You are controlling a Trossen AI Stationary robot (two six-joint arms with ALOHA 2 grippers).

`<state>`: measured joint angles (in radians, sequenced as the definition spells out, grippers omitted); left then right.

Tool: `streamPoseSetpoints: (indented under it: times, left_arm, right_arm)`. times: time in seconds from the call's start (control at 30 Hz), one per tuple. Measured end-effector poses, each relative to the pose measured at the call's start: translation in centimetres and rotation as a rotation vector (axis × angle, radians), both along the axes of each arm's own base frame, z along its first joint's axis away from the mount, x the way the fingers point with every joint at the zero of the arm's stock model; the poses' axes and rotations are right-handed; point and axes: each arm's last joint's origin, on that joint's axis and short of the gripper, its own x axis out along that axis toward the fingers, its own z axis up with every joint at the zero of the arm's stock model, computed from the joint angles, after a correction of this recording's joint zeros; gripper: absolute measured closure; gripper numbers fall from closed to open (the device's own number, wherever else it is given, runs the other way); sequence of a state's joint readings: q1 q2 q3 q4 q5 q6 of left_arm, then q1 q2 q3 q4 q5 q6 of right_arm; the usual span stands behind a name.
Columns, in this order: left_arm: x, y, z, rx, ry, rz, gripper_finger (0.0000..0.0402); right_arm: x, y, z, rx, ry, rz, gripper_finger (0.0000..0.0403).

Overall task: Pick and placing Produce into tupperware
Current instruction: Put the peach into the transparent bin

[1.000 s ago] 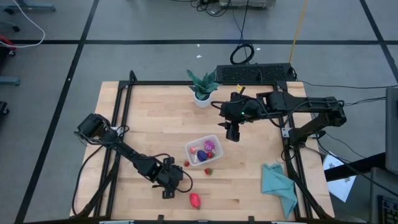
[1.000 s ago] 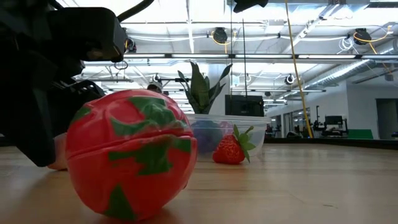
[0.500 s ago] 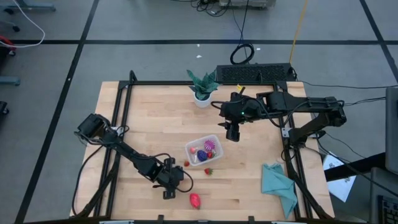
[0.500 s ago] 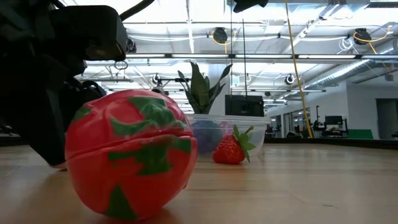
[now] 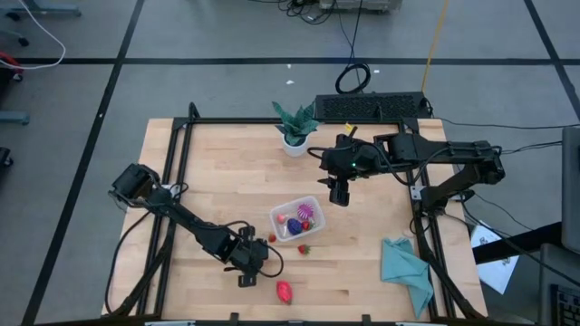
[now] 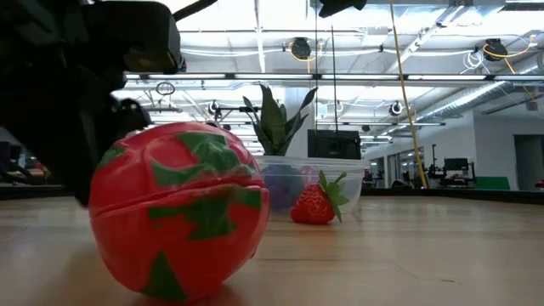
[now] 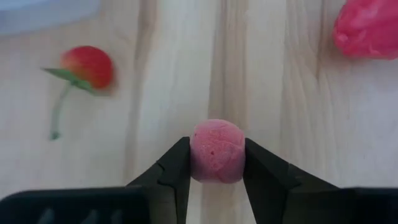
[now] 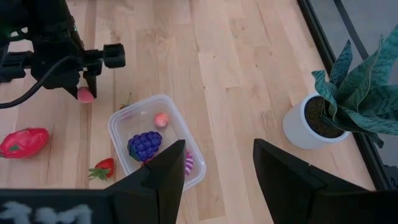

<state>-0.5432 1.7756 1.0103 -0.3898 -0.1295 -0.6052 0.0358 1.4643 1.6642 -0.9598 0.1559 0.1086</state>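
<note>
My left gripper (image 7: 217, 171) is near the table's front edge, shut on a small pink round fruit (image 7: 217, 151). It also shows in the right wrist view, where the left gripper (image 8: 84, 87) has the pink fruit (image 8: 84, 94) below it. The clear tupperware (image 5: 296, 218) stands mid-table with purple grapes (image 8: 145, 144) and small pink pieces inside. On the wood lie a strawberry (image 5: 304, 249), a stemmed red fruit (image 7: 87, 65) and a big red-and-green fruit (image 5: 285, 291). My right gripper (image 5: 337, 195) hovers open just beyond the tupperware. My left gripper pinches the pink fruit by its two opposite sides (image 7: 194, 155) between its two fingers (image 7: 177, 171). The fingers come from above, pointing down. The fruit sits at the fingers' free ends; whether it is clear of the wood I cannot tell.
A potted plant (image 5: 295, 127) and a keyboard (image 5: 372, 107) stand at the table's far edge. A teal cloth (image 5: 406, 270) lies at the near right corner. Bare wood lies on the table's left half and between the tupperware and the plant.
In the low view my left gripper has gone up a little. The pink fruit that showed on the wood beside it a second ago no longer shows there. My right arm has kept still.
</note>
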Motion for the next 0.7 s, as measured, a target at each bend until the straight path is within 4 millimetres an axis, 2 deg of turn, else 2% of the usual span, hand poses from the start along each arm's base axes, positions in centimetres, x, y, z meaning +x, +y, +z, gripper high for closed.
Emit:
streamPoseSetpoints:
  times: [0.17,0.33,0.43,0.53,0.7]
  left_arm:
    - [-0.1,1.0,3.1,0.065,0.02,0.004,0.0283]
    - [-0.1,1.9,7.7,0.164,-0.049,-0.006,0.0284]
    - [0.6,2.5,9.4,0.206,-0.08,-0.028,0.0284]
    - [1.4,3.4,10.1,0.234,-0.093,-0.05,0.0284]
    - [2.6,6.0,9.4,0.27,-0.065,-0.035,0.0284]
  right_arm:
    - [-0.1,-0.6,-0.1,-0.012,0.016,-0.008,0.0222]
    - [-0.4,-1.8,-0.3,-0.017,0.05,-0.047,0.0222]
    - [-0.6,-2.7,-0.4,-0.017,0.074,-0.079,0.0222]
    - [-0.8,-3.6,-0.6,-0.015,0.097,-0.11,0.0222]
    - [-1.4,-4.8,-0.8,-0.011,0.143,-0.155,0.0222]
